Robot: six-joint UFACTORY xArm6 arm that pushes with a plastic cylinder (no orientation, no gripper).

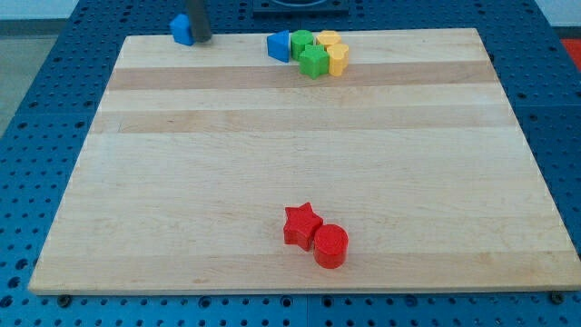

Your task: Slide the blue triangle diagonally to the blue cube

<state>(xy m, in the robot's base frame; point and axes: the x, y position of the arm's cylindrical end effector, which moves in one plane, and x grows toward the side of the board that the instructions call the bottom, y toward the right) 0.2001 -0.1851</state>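
Note:
A blue block (182, 29) lies at the board's top edge, towards the view's left; it looks cube-like, but the rod partly covers it. My rod comes down just to its right, and my tip (201, 39) touches or nearly touches its right side. A second blue block (279, 45), which looks like the triangle, lies further right along the top edge. It sits against the left side of a cluster of green and yellow blocks.
The cluster holds a green block (301, 42), a green star-like block (314, 62) and two yellow blocks (329, 40) (339, 60). A red star (301, 224) and a red cylinder (330, 246) touch each other near the wooden board's (136, 182) bottom edge.

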